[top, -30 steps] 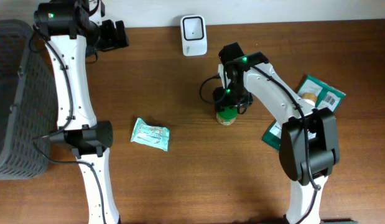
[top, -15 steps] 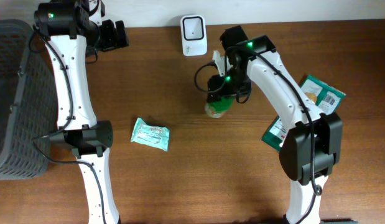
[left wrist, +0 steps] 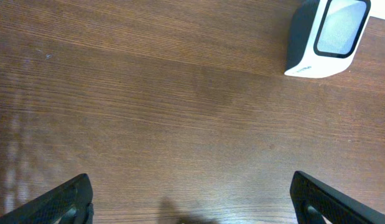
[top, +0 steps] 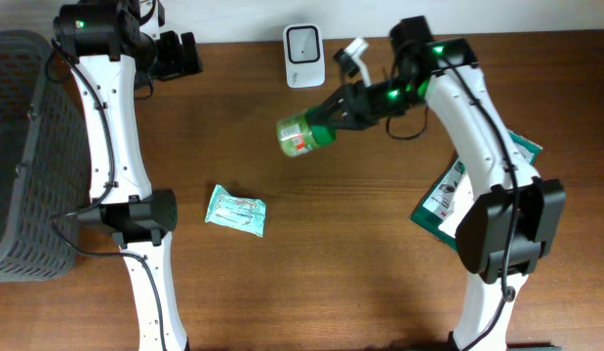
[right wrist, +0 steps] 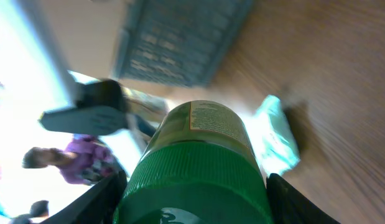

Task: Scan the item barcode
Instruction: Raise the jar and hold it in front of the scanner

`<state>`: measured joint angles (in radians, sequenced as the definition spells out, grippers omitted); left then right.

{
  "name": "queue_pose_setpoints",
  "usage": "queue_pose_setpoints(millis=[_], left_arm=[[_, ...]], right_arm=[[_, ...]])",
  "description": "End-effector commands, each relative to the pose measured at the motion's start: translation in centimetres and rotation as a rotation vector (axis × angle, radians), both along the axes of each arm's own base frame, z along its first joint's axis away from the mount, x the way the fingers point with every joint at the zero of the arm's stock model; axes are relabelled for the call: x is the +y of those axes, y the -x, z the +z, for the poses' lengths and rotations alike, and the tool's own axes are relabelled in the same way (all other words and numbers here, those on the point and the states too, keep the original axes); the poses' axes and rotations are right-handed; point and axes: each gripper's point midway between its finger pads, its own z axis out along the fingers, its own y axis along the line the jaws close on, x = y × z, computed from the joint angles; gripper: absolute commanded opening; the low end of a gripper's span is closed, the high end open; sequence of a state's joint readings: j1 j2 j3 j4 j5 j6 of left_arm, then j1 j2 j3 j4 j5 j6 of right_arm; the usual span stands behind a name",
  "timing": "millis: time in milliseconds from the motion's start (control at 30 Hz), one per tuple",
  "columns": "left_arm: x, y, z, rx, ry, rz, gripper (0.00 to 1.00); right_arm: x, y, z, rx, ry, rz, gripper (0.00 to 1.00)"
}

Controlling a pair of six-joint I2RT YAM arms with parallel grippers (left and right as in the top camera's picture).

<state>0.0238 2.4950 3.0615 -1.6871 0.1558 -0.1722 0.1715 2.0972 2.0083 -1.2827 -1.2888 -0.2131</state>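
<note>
Lifted off the table [top: 380,283], the jar [top: 298,136] now hangs sideways near the scanner [top: 303,42], its green cap [right wrist: 195,186] clamped in the right gripper [top: 333,115]. Left gripper [left wrist: 192,206] jaws stand wide apart.

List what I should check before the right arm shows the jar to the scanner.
1. Hold: right gripper shut on jar by its green cap: ok.
2. Height: jar lifted, tipped sideways: ok.
3. Target: scanner upright, window unobstructed: ok.
4. Facing: barcode turned toward scanner: cannot tell.
5. Other arm: left gripper open, away from jar: ok.
6. Clutter: teal packet clear of jar: ok.
</note>
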Motion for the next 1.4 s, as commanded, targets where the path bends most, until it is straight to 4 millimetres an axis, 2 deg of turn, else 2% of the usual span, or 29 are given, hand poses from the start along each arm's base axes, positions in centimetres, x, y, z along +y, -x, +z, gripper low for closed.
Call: queue_pose_setpoints(millis=[0, 100, 200, 300, 367, 400, 500, 533, 667, 733, 867, 967, 1033, 1167, 1267, 1367], left_arm=[[0.3, 0.1, 0.8, -0.023, -0.011, -0.002, 0.99], [0.3, 0.1, 0.8, -0.022, -0.011, -0.001, 0.99], [0.3, 0.1, 0.8, -0.023, -0.011, -0.002, 0.99], [0.3, 0.1, 0.8, -0.023, -0.011, -0.002, 0.99], [0.3, 0.1, 0.8, -0.023, -0.011, -0.002, 0.99], [0.3, 0.1, 0.8, -0.023, -0.011, -0.002, 0.99], [0.3, 0.1, 0.8, -0.023, -0.011, -0.002, 0.99], [0.3, 0.1, 0.8, -0.023, -0.011, -0.002, 0.99], [0.3, 0.1, 0.8, -0.023, -0.011, -0.002, 0.99], [0.3, 0.1, 0.8, -0.023, -0.011, -0.002, 0.99], [0.3, 0.1, 0.8, -0.023, -0.011, -0.002, 0.99], [0.3, 0.1, 0.8, -0.023, -0.011, -0.002, 0.99], [0.3, 0.1, 0.8, -0.023, -0.011, -0.002, 0.99], [0.3, 0.1, 0.8, -0.023, -0.011, -0.002, 0.99], [0.3, 0.1, 0.8, -0.023, -0.011, -0.002, 0.99], [0.3, 0.1, 0.8, -0.023, -0.011, -0.002, 0.99]], right_arm=[[-1.0, 0.5, 5.8, -0.015, -0.219, 0.01, 0.57], [-1.5, 0.1, 5.3, -0.022, -0.186, -0.01, 0.57], [-1.6, -0.3, 3.4, -0.039, -0.077, -0.033, 0.57], [-2.0, -1.7, 0.0, -0.106, 0.136, -0.078, 0.57], [-2.6, -3.7, -2.9, -0.179, 0.348, -0.144, 0.57], [-3.0, -5.7, -4.7, -0.268, 0.51, -0.202, 0.58], [-3.5, -8.8, -6.1, -0.423, 0.715, -0.293, 0.57], [-3.9, -10.9, -6.4, -0.524, 0.838, -0.369, 0.55], [-4.6, -16.3, -5.1, -0.77, 1.034, -0.579, 0.52], [-3.6, -18.4, -4.5, -0.944, 1.054, -0.543, 0.52], [-2.7, -21.2, -3.7, -1.176, 1.067, -0.493, 0.49], [-1.9, -23.0, -3.8, -1.356, 1.1, -0.423, 0.51], [-1.4, -24.2, -4.4, -1.437, 1.115, -0.404, 0.57], [-0.7, -25.9, -5.7, -1.564, 1.138, -0.374, 0.57], [-0.4, -26.5, -6.0, -1.649, 1.165, -0.329, 0.6], [0.6, -26.3, -5.7, -1.706, 1.121, -0.285, 0.61]])
